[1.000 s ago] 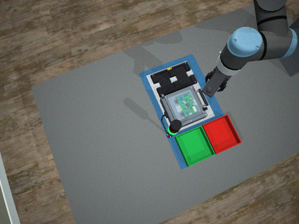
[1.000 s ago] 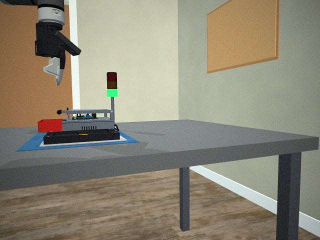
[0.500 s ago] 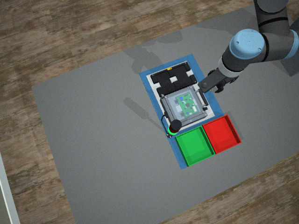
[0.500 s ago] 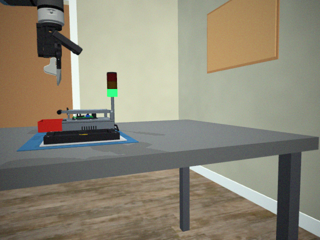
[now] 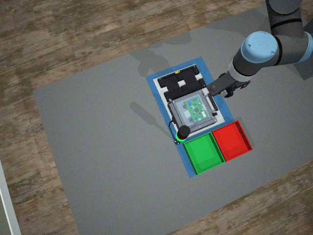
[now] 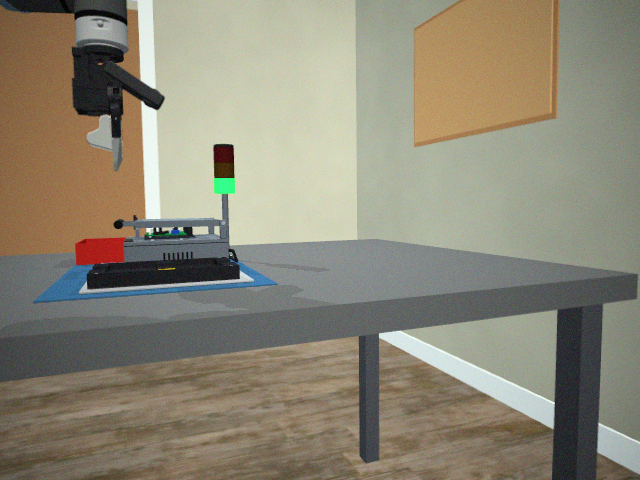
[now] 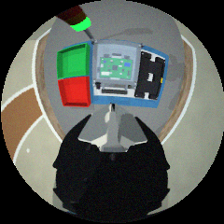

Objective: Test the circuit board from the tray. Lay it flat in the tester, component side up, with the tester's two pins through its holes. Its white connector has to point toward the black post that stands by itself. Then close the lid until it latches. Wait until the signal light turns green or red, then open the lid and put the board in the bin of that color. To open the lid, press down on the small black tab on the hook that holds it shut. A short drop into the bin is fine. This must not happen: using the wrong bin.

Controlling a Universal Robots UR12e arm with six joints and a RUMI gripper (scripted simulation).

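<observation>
Currently, stage: the test is reading out and the lid-release step is waiting.
Signal light (image 6: pixel 223 184): glowing green, so the board is heading for the green bin (image 5: pixel 203 153).
Circuit board (image 5: pixel 195 110): lying flat inside the tester (image 5: pixel 176 115), under the closed lid, because the result needs the lid latched.
Gripper (image 6: pixel 116 155): hanging high above the desk (image 6: pixel 413 273), at about two o'clock from the tester in the top view.
Fingers: pressing fully together and gripping nothing, likely so the closed tip is serving as a poker for the small tab.
Red bin (image 5: pixel 232 140): sitting just beside the green one, at five o'clock of the tester.
Tray (image 5: pixel 180 82): sitting at eleven o'clock, apparently holding no board.
</observation>
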